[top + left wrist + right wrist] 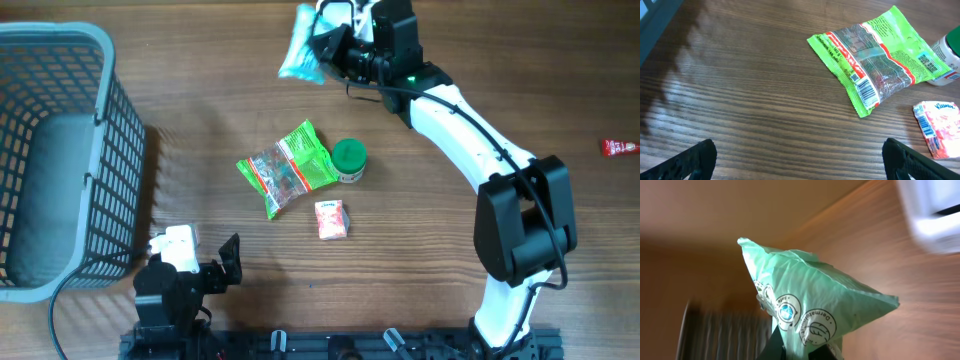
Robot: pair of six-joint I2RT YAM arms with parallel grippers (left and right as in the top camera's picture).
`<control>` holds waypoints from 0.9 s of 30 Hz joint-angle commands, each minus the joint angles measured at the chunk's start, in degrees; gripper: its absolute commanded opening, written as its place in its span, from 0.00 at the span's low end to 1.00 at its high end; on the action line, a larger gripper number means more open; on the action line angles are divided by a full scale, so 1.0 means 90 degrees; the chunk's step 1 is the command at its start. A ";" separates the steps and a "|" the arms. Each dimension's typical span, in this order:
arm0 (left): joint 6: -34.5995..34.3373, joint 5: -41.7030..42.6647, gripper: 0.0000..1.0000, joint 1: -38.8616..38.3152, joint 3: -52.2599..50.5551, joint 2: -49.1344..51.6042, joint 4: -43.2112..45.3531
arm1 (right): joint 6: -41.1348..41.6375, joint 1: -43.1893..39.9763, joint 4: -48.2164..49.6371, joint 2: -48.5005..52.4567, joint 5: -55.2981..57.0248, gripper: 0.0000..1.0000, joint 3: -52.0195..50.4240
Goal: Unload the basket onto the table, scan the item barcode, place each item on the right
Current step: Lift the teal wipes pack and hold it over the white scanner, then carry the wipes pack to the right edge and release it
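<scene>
Overhead, the right tool [322,52] is clenched on a pale green packet [300,45] at the far edge of the bench [200,90], and the packet sticks out to the tool's left. The right wrist view has the packet rising from between the fingers, its round printed logos facing the camera. A blurred white device [935,205] sits up and to the right of it. The left tool [215,268] rests near the front edge, released, its jaws spread wide with nothing between them. Ahead of it and to its right lie a bright green snack bag [290,168], barcode up, a green-lidded jar [349,158] just beside the bag, and a pink tissue pack [331,219] closer in. A plastic basket [120,170] stands to its left.
</scene>
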 commanded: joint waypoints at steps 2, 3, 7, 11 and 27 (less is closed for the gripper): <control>-0.0036 -0.0012 1.00 0.0022 -0.0075 -0.0049 0.0015 | 0.1389 0.0019 0.0260 0.0721 0.2266 0.05 0.0959; -0.0036 -0.0012 1.00 0.0022 -0.0075 -0.0049 0.0017 | 0.1613 0.0007 0.0185 0.1100 0.2212 0.05 0.1350; -0.0036 -0.0012 1.00 0.0022 -0.0075 -0.0049 0.0015 | 0.2205 -0.0002 -0.1015 0.2093 0.2300 0.05 0.2781; -0.0036 -0.0015 1.00 0.0022 -0.0075 -0.0049 0.0015 | 0.2543 -0.0153 -0.1219 0.2086 0.2021 0.04 0.2781; -0.0036 -0.0015 1.00 0.0022 -0.0075 -0.0049 0.0015 | -0.0877 -0.3597 -0.7713 -0.0539 0.5343 0.05 0.2098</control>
